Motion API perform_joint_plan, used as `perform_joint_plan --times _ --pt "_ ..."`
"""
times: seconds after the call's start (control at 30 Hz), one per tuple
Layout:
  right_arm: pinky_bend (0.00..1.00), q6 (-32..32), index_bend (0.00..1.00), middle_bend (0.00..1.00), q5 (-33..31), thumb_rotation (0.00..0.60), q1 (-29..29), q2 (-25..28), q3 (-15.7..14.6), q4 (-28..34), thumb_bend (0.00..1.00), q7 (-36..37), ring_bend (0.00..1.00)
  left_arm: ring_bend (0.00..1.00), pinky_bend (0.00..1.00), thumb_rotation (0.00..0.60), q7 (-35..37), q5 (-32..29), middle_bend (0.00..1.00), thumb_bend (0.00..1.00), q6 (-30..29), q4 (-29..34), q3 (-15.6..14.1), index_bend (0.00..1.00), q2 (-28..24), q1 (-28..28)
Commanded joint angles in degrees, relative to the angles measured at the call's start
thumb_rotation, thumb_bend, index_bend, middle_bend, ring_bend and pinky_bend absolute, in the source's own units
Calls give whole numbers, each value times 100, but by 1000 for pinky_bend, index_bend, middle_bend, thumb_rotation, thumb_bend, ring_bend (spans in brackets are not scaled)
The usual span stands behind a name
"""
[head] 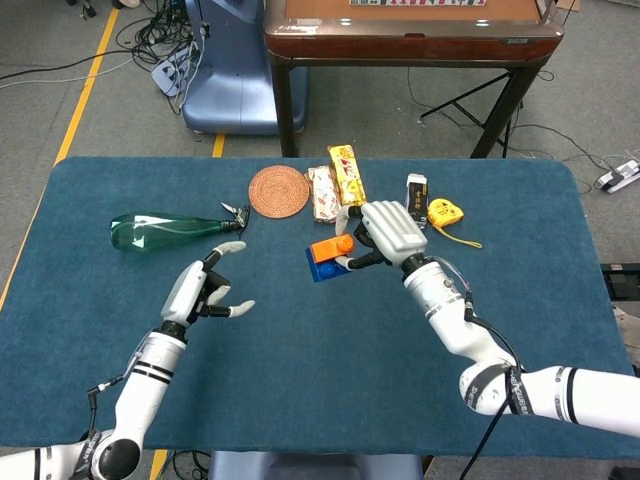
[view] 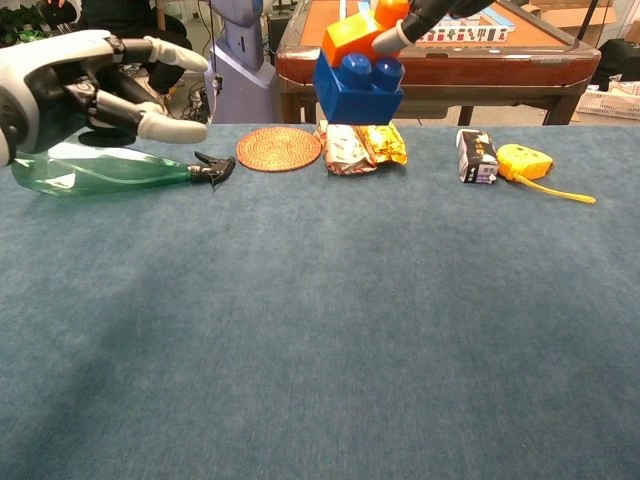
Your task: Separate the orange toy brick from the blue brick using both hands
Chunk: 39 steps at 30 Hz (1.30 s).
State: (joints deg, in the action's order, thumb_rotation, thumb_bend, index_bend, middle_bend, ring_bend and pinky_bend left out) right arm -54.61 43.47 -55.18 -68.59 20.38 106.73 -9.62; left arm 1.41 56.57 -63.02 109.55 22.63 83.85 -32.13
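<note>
Head view shows my right hand (head: 392,232) raised over the middle of the blue surface (head: 300,380), its fingers (head: 352,263) pinching the stacked pair of bricks. The orange toy brick (head: 331,246) sits on top of the blue brick (head: 322,267), the two joined and lifted clear of the cloth. From the chest camera the pair hangs high near the top edge, orange toy brick (view: 350,36) above blue brick (view: 358,88), with only one pale fingertip (view: 388,38) of my right hand showing against the orange piece.

My left hand (head: 197,292) hovers over the left part of the surface, well apart from the bricks, its fingers (head: 232,247) spread and holding nothing. In the chest view that hand (view: 62,88) is large at the left edge, fingers (view: 170,127) stretched toward the right.

Along the far side lie a green spray bottle (head: 170,230) on its side, a round woven coaster (head: 279,190), two snack packets (head: 338,186) side by side, a small dark box (head: 415,200) and a yellow tape measure (head: 445,213). Beyond the surface stands a wooden table (head: 410,38).
</note>
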Motion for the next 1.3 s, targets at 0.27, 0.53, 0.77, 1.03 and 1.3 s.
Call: perform_joint_plan --times 0.27,0.53,0.77,1.03,1.3 --pt "1000 -162 659 1000 29 600 -92 -412 93 -163 562 69 1000 1000 1000 600 -33 -998 1000 0 21 236 338 217 224 -396" --pt "1000 -260 659 1000 -78 600 -216 -752 174 -281 562 35 1000 1000 1000 600 98 -1252 1000 0 88 345 369 214 248 -521" --pt "1000 -247 660 1000 -86 600 -273 -979 224 -396 562 101 1000 1000 1000 600 60 -1289 1000 0 -85 270 285 215 386 -597" --pt "1000 -214 660 1000 -49 600 -309 -1150 261 -494 562 165 1000 1000 1000 600 -164 -1338 1000 0 -460 182 210 254 655 -676" --pt "1000 -133 660 1000 3 600 -334 -1229 275 -517 563 208 1000 1000 1000 600 -284 -1400 1000 0 -689 47 213 434 861 -707"
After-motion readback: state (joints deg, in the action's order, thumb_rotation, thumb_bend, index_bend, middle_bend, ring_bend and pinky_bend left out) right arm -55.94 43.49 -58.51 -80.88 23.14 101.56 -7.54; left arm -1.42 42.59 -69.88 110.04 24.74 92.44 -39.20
